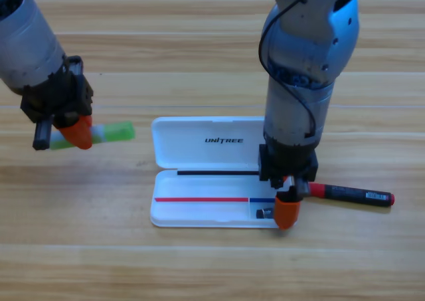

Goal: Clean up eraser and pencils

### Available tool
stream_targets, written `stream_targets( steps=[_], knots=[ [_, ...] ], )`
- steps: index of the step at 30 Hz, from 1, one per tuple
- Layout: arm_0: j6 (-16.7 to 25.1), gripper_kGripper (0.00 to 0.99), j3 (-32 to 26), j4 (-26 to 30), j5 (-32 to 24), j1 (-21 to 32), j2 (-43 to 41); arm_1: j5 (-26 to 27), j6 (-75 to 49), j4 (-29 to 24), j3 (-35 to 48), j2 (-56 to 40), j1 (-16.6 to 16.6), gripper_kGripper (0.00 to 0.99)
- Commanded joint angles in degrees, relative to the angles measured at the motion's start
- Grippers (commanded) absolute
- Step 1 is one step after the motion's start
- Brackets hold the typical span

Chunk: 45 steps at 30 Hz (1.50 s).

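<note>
The light-green pencil (114, 131) is held slanted in the air above the left of the table, its whitish end running under my left gripper (78, 133), which is shut on it. The open white case (199, 148) sits in the middle. My right gripper (287, 212) points down over the lower right corner of the case. The small black eraser (264, 213) rests inside that corner, right beside the gripper's orange tip. The red-capped black marker (355, 195) lies on the table just right of the case, its red end close to the right gripper.
The case lid carries a printed logo (224, 140) and lies flat behind the tray half. The right arm's grey body (305, 62) rises over the case's right end and hides part of it. Bare wood surrounds the case.
</note>
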Motion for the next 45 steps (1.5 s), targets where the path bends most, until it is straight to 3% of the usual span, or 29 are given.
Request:
stream_targets(
  steps=[1, 6, 11, 17, 23, 33, 34, 38, 40, 45],
  knots=[
    [-2.6, 0.0, -2.4, 1.5, 0.4, -5.0, 1.7, 0.5, -0.1, 3.4, 2.3, -8.3, 1.7, 0.741],
    [-4.9, 0.0, -6.6, 3.3, 0.2, -10.5, 3.1, -2.0, -1.2, 3.5, 7.4, -13.2, 0.6, 0.742],
    [-6.0, 0.0, -9.6, 4.0, -0.3, -15.0, 7.3, -6.6, -3.1, 2.3, 11.8, -12.9, -3.0, 0.741],
    [-6.3, 0.0, -10.7, 2.4, -0.3, -18.1, 13.3, -8.5, -5.8, -5.2, 16.9, -9.9, -8.1, 0.741],
    [-7.0, 0.0, -10.1, -1.1, -0.5, -18.8, 18.0, -8.5, -8.0, -8.9, 17.0, -5.6, -11.2, 0.741],
    [-7.1, 0.0, -10.5, -3.4, -0.5, -18.8, 21.9, -4.6, -8.5, -9.1, 15.9, -2.1, -11.6, 0.726],
    [-7.1, 0.0, -10.6, -3.5, -0.5, -18.8, 22.1, -4.1, -8.6, -9.1, 15.8, -2.0, -11.6, 0.649],
    [-7.1, 0.0, -11.0, -3.7, -0.5, -18.8, 22.6, -2.3, -9.6, -9.1, 15.8, -1.7, -11.6, 0.155],
    [-7.1, 0.0, -11.2, -3.7, -0.5, -18.8, 22.7, -2.2, -9.7, -9.1, 15.8, -1.4, -11.6, 0.0],
    [-7.3, 0.0, -11.5, -3.7, -0.4, -18.8, 22.9, -2.6, -9.9, -8.9, 16.8, -2.0, -11.6, 0.0]
  ],
)
